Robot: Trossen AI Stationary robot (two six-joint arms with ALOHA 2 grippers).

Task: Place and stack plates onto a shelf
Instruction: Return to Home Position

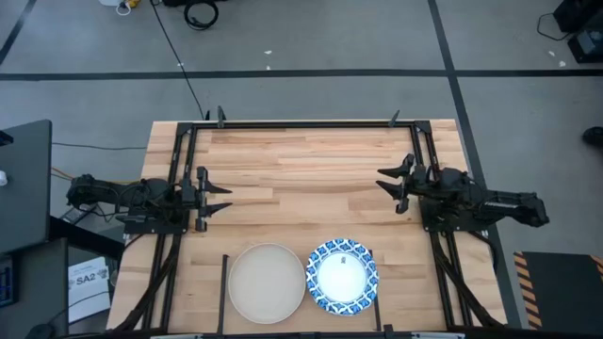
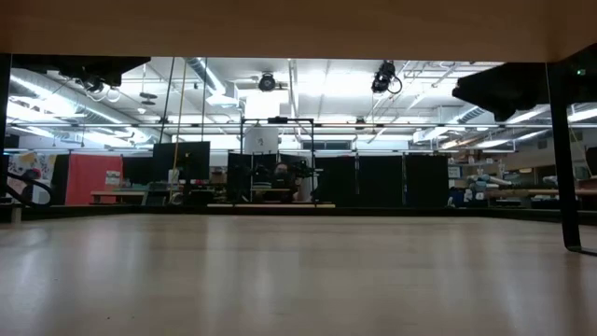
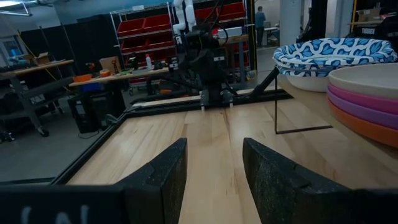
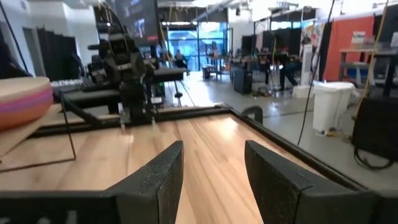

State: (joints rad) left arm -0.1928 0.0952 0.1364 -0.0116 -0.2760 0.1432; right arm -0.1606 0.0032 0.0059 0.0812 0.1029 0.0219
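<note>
The left gripper [image 1: 221, 199] hangs at the left side, fingers spread, holding nothing. On the shelf [image 1: 223, 282], a beige-topped stack of plates [image 1: 267, 282] stands just beside a blue-rimmed stack [image 1: 342, 276]. At the right side, the right gripper [image 1: 382, 179] is likewise spread and empty.

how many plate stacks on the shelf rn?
2. Beige-topped stack to the left; blue-rimmed stack right beside it. Lower plates show only edge-on in the left wrist view.
</note>
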